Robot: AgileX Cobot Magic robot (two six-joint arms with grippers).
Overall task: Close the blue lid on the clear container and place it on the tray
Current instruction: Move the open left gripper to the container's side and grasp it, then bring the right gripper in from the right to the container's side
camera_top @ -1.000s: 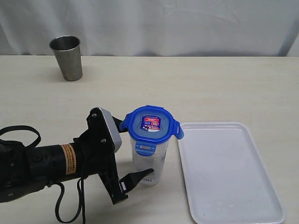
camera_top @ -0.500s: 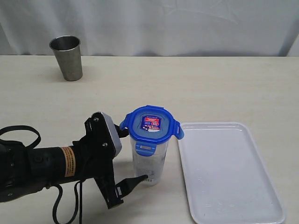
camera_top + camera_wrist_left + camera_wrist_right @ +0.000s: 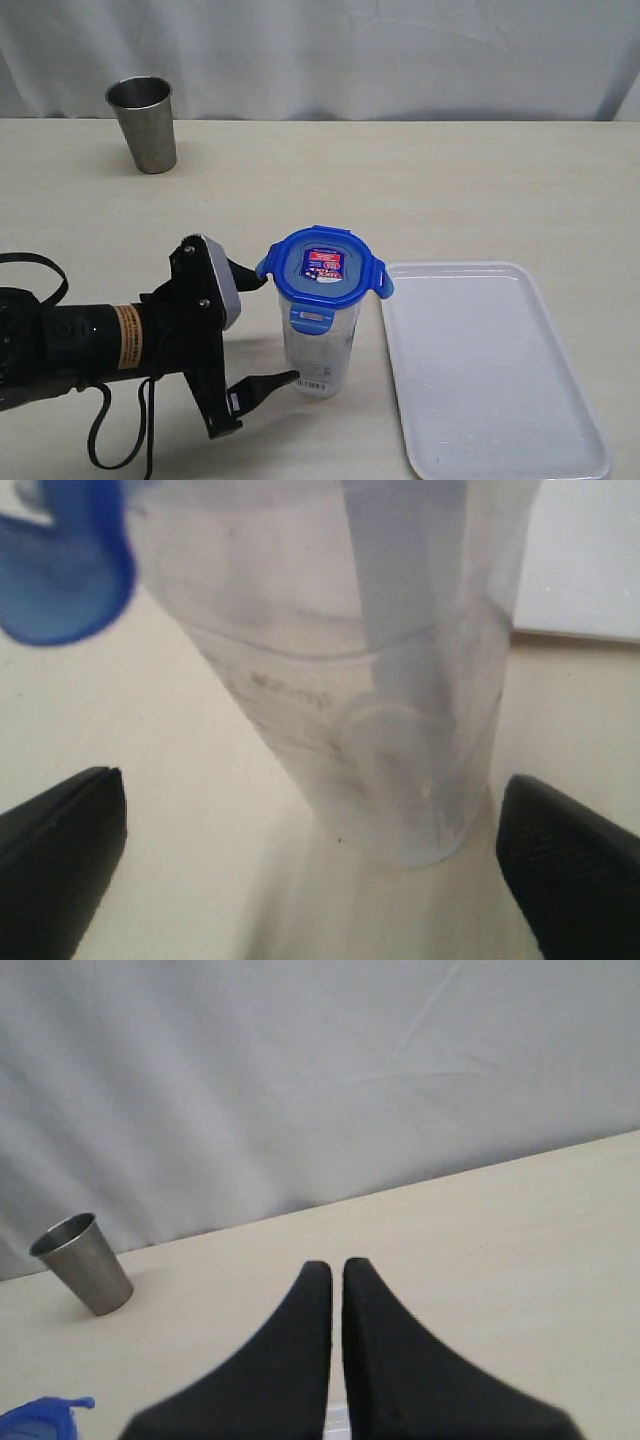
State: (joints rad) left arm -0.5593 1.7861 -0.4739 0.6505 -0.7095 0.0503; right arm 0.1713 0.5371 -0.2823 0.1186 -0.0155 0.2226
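The clear container (image 3: 320,352) stands upright on the table just left of the white tray (image 3: 490,370). The blue lid (image 3: 323,266) sits on top of it, its side flaps flaring outward. My left gripper (image 3: 262,328) is open, lying low at the container's left side with its fingertips near the wall and apart from it. In the left wrist view the container (image 3: 390,680) fills the space ahead of the open left gripper (image 3: 308,780), with a blue lid flap (image 3: 60,570) above and the tray (image 3: 585,560) behind. My right gripper (image 3: 336,1265) is shut and empty, out of the exterior view.
A steel cup (image 3: 143,122) stands at the back left of the table, also seen in the right wrist view as the steel cup (image 3: 83,1263). A grey curtain hangs behind the table. The tray holds nothing.
My left arm has drawn back to the left, so its open fingers no longer straddle the container. The container, lid and tray have not moved.
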